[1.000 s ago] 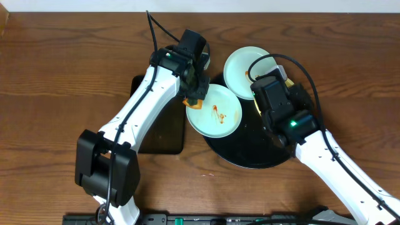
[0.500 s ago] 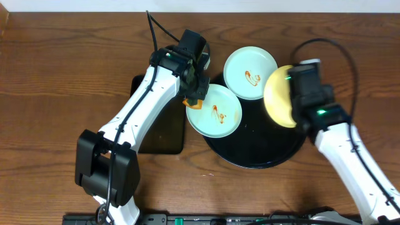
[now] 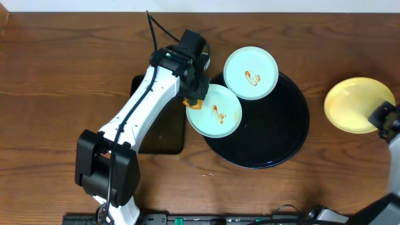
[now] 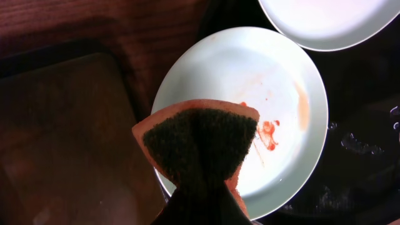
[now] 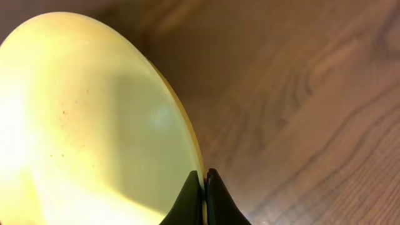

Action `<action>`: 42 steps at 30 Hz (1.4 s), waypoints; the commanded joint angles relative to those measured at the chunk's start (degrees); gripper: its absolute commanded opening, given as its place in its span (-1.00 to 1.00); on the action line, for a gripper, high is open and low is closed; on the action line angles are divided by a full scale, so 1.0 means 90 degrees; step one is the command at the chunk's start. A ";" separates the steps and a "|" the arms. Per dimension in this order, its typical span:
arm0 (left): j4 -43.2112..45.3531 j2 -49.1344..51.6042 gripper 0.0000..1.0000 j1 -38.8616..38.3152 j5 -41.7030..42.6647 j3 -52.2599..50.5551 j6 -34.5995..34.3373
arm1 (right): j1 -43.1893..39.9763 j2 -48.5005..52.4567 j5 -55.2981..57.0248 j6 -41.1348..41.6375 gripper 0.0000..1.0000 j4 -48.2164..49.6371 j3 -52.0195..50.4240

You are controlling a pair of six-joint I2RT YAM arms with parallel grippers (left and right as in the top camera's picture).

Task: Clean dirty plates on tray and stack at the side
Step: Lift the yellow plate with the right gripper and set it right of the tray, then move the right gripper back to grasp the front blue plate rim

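Sponge (image 4: 200, 140), pinched in the left gripper (image 3: 195, 94), hides part of one smeared mint plate (image 3: 220, 114) on the tray (image 3: 284, 134), while the right gripper (image 5: 204, 181), cut off overhead, nips the rim of the yellow plate (image 3: 356, 104) over bare tabletop (image 3: 350, 169).

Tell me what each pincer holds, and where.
Left pincer pinches the sponge by its near edge. Right pincer clamps the yellow plate by its rim.

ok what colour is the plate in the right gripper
Pale yellow. The plate shows best in the overhead view, pinched at its rim by the right gripper.
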 commanded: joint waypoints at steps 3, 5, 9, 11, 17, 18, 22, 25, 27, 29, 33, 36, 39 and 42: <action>-0.0034 -0.0177 -0.85 0.0010 -0.0012 0.0036 -0.0078 | -0.0845 0.0772 -0.1161 0.0158 -0.98 0.0206 0.0109; -0.0068 -0.0177 -0.85 0.0010 -0.0012 0.0036 -0.0119 | -0.0974 0.0952 -0.1326 0.0146 -0.98 0.0236 0.0109; -0.0117 -0.0177 -0.85 0.0010 -0.0012 0.0036 -0.0155 | -0.1010 0.1059 -0.1438 0.0109 -0.97 0.0313 0.0109; -0.0114 -0.0177 -0.85 0.0010 -0.0012 0.0036 -0.0155 | -0.0996 0.1047 -0.1705 0.0114 -0.80 0.0461 0.0112; -0.0114 -0.0177 -0.85 0.0010 -0.0012 0.0036 -0.0155 | -0.1008 0.1047 -0.3337 0.0010 -0.98 0.0826 0.0112; -0.0117 -0.0177 -0.85 0.0010 -0.0012 0.0036 -0.0158 | -0.1005 0.1047 -0.3701 -0.0041 -0.96 0.0862 0.0112; -0.0112 -0.0177 -0.85 0.0010 -0.0012 0.0036 -0.0158 | -0.0806 0.1047 -0.4925 -0.0199 -0.43 0.0884 0.0112; -0.0112 -0.0177 -0.85 0.0010 -0.0012 0.0036 -0.0158 | -0.0432 0.1047 -0.5292 -0.0459 -0.21 0.0595 0.0112; -0.0112 -0.0177 -0.85 0.0010 -0.0012 0.0036 -0.0158 | -0.0044 0.1047 -0.5306 -0.0775 -0.11 0.0323 0.0109; -0.0114 -0.0177 -0.85 0.0010 -0.0012 0.0036 -0.0158 | 0.0471 0.1047 -0.5304 -0.1090 -0.02 0.0041 0.0109; -0.0114 -0.0177 -0.85 0.0010 -0.0010 0.0036 -0.0182 | 0.1630 0.1056 -0.5083 -0.1392 0.03 -0.0243 0.0104; -0.0114 -0.0177 -0.85 0.0010 -0.0007 0.0036 -0.0233 | 0.2487 0.1117 -0.4828 -0.1387 0.03 -0.0165 0.0104; -0.0114 -0.0177 -0.85 -0.0002 0.0007 0.0036 -0.0345 | 0.3334 0.1307 -0.4779 -0.1360 0.04 0.0036 0.0104; -0.0114 -0.0177 -0.85 -0.0044 0.0007 0.0036 -0.0345 | 0.3971 0.1586 -0.4505 -0.1049 0.03 0.0321 0.0104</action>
